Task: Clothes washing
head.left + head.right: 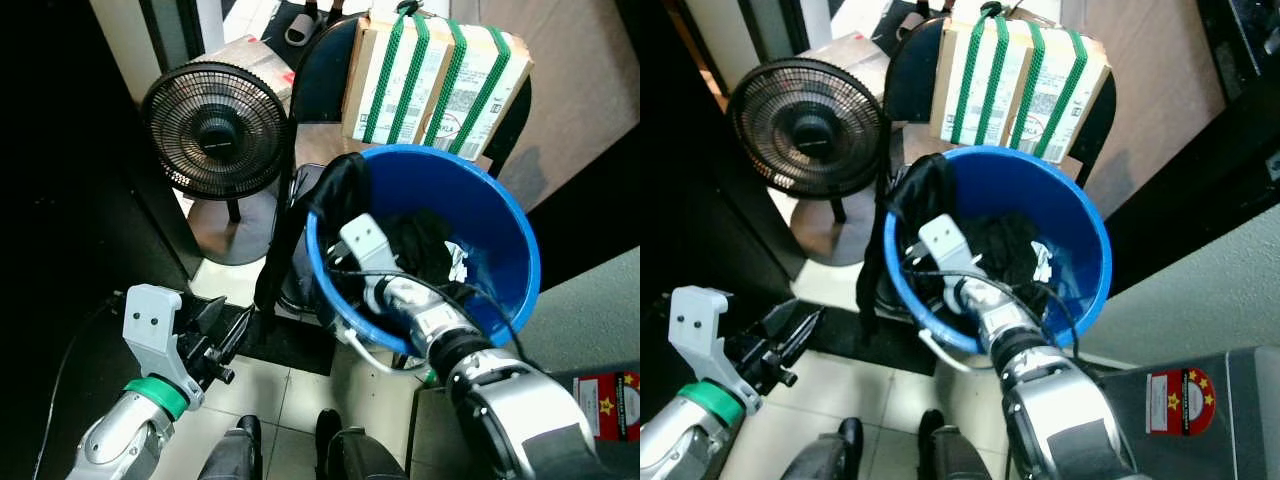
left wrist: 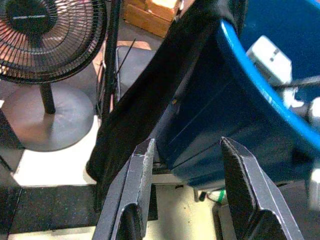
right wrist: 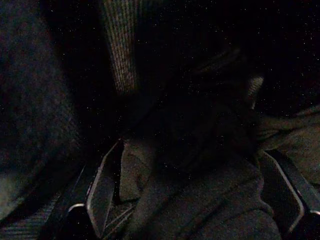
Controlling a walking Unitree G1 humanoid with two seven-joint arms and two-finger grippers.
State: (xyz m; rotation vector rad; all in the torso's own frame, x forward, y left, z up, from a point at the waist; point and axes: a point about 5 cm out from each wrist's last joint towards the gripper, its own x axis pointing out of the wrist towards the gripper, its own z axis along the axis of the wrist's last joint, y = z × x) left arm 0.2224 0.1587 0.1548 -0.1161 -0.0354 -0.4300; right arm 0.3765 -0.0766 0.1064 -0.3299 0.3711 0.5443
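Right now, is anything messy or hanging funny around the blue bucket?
Yes. A black garment is draped over the blue bucket rim, dangling down outside toward the floor instead of lying inside with the other dark clothes.

- My right arm's silver metal shell (image 1: 520, 415) looks smooth and faintly glossy, and its white plastic wrist block (image 1: 363, 241) is matt.
- The round blue plastic tub (image 1: 500, 235) is smooth with a soft sheen.
- The black cloth garment (image 1: 330, 205) draped over the tub's rim is matt and limp; the dark clothes (image 3: 200, 165) between my right gripper's fingers (image 3: 102, 192) show a fine ribbed weave.
- My left gripper's (image 2: 187, 195) long black fingers (image 2: 142, 175) have a rough, grainy matt surface.
- The black wire-grille floor fan (image 1: 217, 128) looks like thin metal or plastic wire, on a dull grey base.
- The brown cardboard box with green woven straps (image 1: 435, 85) is matt paper.
- The pale floor tiles (image 1: 285, 395) are smooth.
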